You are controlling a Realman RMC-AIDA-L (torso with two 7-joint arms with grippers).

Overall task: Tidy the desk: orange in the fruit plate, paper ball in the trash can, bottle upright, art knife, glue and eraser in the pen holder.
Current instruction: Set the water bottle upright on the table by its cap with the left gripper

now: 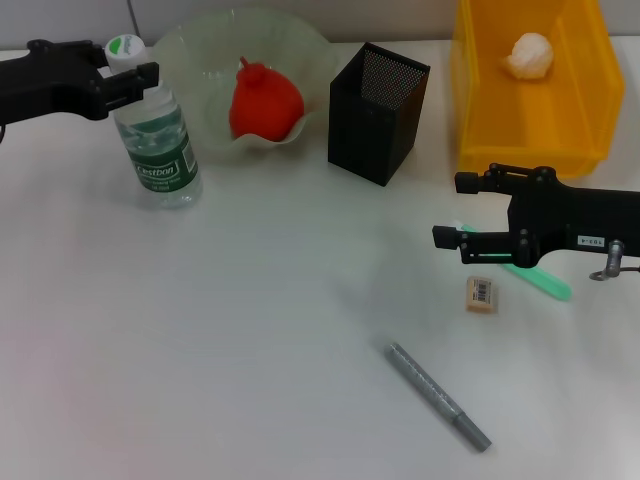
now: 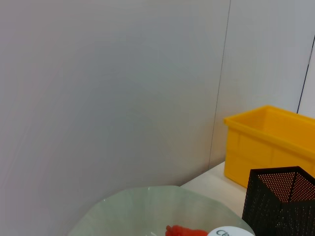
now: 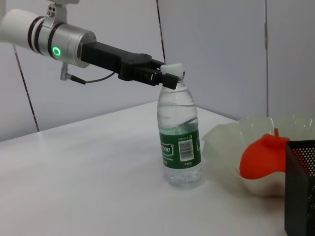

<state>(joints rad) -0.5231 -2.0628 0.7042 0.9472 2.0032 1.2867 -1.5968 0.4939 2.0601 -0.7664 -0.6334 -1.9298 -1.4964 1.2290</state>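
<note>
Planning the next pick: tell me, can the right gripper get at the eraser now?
Probably yes: the eraser lies bare on the desk just below the right gripper, with only the green tool lying beside it.

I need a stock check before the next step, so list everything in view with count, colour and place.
orange: 1, red-orange, in the fruit plate
fruit plate: 1, pale green, far side of the desk, between bottle and pen holder
bottle: 1, clear with green label, upright, beside the plate on the robot's left
pen holder: 1, black mesh, right of the plate
trash can: 1, yellow, far right
paper ball: 1, white, inside the trash can
eraser: 1, beige, on the desk near the right tool
green stick-like item: 1, under the right tool; identity unclear
grey pen-like item: 1, near front edge
left tool: black, at the bottle's cap
right tool: black, open, above the green item
</note>
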